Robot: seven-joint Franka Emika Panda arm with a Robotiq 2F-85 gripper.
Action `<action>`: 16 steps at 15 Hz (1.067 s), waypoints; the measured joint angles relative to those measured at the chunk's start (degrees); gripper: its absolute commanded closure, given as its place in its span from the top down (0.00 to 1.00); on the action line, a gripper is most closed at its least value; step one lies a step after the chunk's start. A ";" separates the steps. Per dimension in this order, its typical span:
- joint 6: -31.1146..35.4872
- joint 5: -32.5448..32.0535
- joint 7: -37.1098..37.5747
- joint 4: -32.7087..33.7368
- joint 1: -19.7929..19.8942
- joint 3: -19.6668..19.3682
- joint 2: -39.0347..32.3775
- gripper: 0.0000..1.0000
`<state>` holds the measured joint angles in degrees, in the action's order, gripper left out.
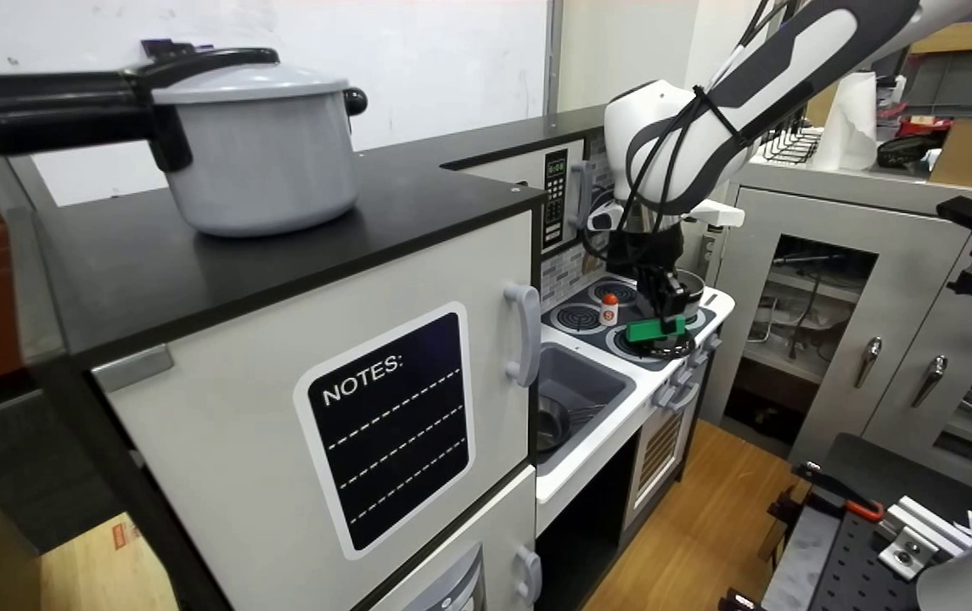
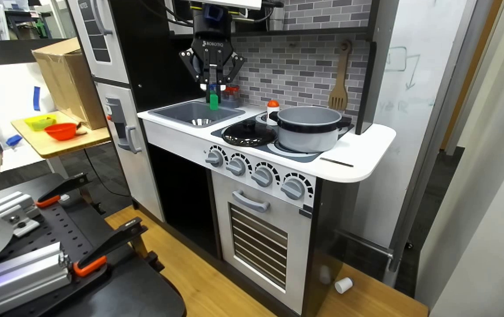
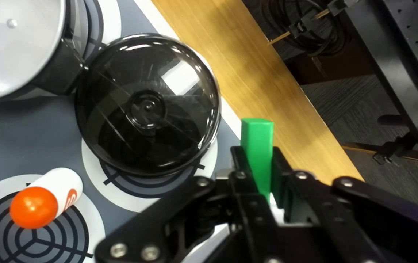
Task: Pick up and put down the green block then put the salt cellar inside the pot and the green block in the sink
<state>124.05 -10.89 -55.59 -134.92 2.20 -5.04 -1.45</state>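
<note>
The gripper (image 2: 213, 93) is closed, its jaws pinching the green block (image 3: 260, 146), which pokes out past them. In the wrist view the black lid (image 3: 148, 104) lies just left of the gripper, with the grey pot (image 3: 19, 54) and the salt cellar (image 3: 48, 197) farther left. Only the exterior views show the sink (image 2: 172, 112), lower than the gripper; an exterior view adds a large lidded pot (image 1: 261, 153), well apart from the gripper.

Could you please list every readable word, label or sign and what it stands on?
"NOTES:" on the black door panel
"ROBOTIQ" on the gripper
"S" on the salt cellar
Too small, faint or blurred to read: microwave display, red label, whiteboard writing.
</note>
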 measured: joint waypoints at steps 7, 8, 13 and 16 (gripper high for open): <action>0.00 0.00 0.02 0.02 0.00 0.00 0.00 0.04; 0.00 0.00 0.03 0.02 0.00 0.00 0.00 0.04; -0.07 0.00 0.02 -0.57 0.02 0.04 0.00 0.04; 0.03 0.13 0.02 -1.53 -0.07 0.45 -0.01 0.04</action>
<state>124.08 -10.76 -55.57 -136.45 2.13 -4.60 -1.47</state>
